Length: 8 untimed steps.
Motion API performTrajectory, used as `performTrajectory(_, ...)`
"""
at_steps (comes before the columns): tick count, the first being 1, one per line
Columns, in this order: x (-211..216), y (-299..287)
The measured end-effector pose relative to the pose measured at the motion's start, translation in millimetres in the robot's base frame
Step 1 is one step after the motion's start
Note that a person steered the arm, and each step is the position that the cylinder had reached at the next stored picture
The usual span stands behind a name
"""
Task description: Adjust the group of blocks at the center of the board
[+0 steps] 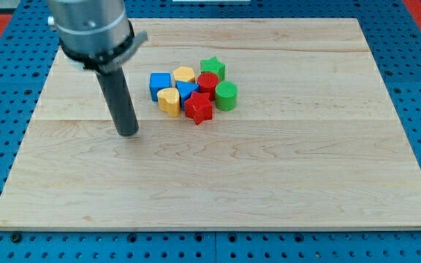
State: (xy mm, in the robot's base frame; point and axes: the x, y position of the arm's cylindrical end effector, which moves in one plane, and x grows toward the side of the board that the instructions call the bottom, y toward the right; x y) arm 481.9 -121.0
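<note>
Blue pegboard surrounds a pale wooden board (218, 168) made of joined planks. Near the board's centre, a little toward the view's top, eight small blocks sit packed into one tight cluster. A blue cube (159, 85) marks its left edge, with a yellow heart-shaped block (169, 101) just below it. A yellow hexagonal block (184, 74) lies at the top beside a green star (213, 68). A red cylinder (208, 82) sits under that star, a green cylinder (226, 95) forms the right edge, and a red star (199, 107) closes the bottom. A blue block (187, 90), its shape unclear, is wedged in the middle. My tip (127, 133) rests on the board to the cluster's left, clear of the blue cube and touching no block. No jaws exist on this rod.
</note>
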Motion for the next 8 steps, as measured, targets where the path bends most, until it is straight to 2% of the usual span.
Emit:
performTrajectory(1,26.1,86.1)
performTrajectory(2,16.7,156.9)
performTrajectory(3,-13.6,177.3)
performTrajectory(5,-62.0,183.1)
performTrajectory(6,-85.2,168.4)
performTrajectory(7,-90.9,135.0)
performTrajectory(8,-91.5,163.2)
